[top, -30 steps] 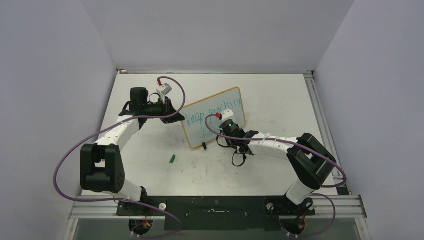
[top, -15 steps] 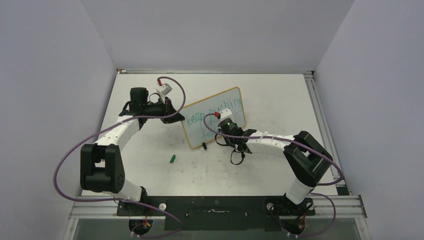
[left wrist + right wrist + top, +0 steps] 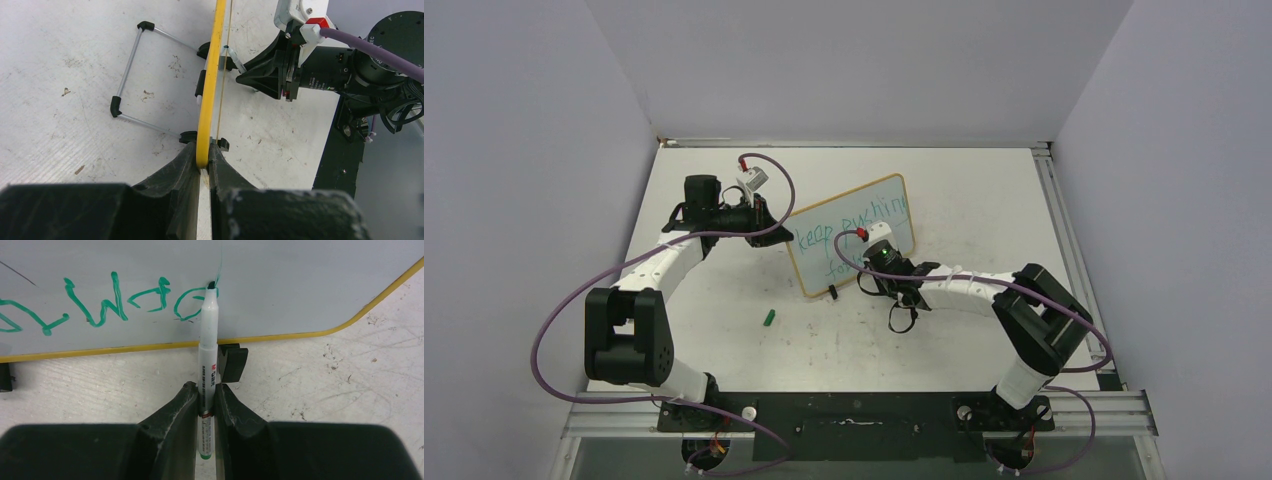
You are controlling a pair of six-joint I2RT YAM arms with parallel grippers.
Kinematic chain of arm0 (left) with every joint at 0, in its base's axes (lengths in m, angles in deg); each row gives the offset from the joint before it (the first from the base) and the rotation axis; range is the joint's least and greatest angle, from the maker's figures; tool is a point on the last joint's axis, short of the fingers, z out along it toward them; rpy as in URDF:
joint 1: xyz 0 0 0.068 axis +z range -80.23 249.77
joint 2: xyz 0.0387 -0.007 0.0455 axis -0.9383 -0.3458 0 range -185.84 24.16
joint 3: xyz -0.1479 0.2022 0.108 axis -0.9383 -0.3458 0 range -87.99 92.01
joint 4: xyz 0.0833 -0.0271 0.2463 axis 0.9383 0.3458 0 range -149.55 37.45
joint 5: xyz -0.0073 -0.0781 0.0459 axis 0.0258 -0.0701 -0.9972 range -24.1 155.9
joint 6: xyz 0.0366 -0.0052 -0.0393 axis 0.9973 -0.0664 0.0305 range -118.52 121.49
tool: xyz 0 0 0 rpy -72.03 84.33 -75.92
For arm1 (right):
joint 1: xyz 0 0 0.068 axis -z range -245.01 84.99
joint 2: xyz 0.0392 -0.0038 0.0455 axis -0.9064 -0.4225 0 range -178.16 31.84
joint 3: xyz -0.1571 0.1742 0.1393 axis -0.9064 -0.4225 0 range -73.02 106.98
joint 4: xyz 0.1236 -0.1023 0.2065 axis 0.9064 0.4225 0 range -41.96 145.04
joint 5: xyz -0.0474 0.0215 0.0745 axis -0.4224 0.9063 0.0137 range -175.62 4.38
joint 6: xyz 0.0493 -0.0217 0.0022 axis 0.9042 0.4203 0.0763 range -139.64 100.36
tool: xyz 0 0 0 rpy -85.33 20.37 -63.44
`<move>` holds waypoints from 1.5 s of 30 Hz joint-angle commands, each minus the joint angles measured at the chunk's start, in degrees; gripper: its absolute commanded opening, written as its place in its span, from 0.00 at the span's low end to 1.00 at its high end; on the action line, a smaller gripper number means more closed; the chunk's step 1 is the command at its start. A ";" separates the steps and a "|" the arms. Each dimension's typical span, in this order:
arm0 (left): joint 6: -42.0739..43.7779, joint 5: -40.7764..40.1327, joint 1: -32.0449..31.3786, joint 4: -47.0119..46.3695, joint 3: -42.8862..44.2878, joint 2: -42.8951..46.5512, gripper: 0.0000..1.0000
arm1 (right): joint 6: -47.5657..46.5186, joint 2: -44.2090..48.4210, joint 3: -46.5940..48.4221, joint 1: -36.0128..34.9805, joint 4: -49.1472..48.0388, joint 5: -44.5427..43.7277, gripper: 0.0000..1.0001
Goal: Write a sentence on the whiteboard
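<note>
1. Whiteboard (image 3: 819, 255) is seen standing on its lower edge, tilted back, near the middle of the table (image 3: 984, 200), between the two arms; no shift of it is noted against the earlier top views.
2. Its left edge, seen as a yellow frame (image 3: 212, 75) in the left wrist view, is pinched between the narrowed fingers of the left gripper (image 3: 776, 235) (image 3: 204, 155). This arm's pose is matched in all three top views.
3. A wire stand (image 3: 125, 85) is seen behind the board, resting on the table.
4. The sentence (image 3: 816, 236) is written in teal-green in two lines; the lower line's letters (image 3: 100, 300) are shown upright in the right wrist view.
5. A white marker (image 3: 207, 340) is clamped by its barrel in the right gripper (image 3: 871, 272) (image 3: 204, 390), whose fingers are closed tightly on it. Its tip is pressed against the board just beside the last round letter, with a thin stroke running on from it.
6. A black clip foot (image 3: 233, 362) is seen just beside the marker, under the frame.
7. Compared with half a second ago, the right wrist is found slightly further right along the board, roughly where it was one second ago.
8. A small green piece (image 3: 768, 318) lies on the table, in front of the board and well apart from it, unmoved.
</note>
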 commanded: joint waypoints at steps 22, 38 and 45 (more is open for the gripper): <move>0.61 0.20 -0.05 -1.30 2.35 3.30 0.00 | 3.40 2.17 -1.33 0.65 8.64 2.90 0.05; 0.51 0.12 -0.05 -1.54 2.19 3.50 0.00 | 0.83 6.07 0.61 2.31 9.62 4.34 0.05; 0.50 0.05 -0.05 -1.63 2.22 3.27 0.00 | -0.91 4.01 1.73 3.56 8.61 7.54 0.05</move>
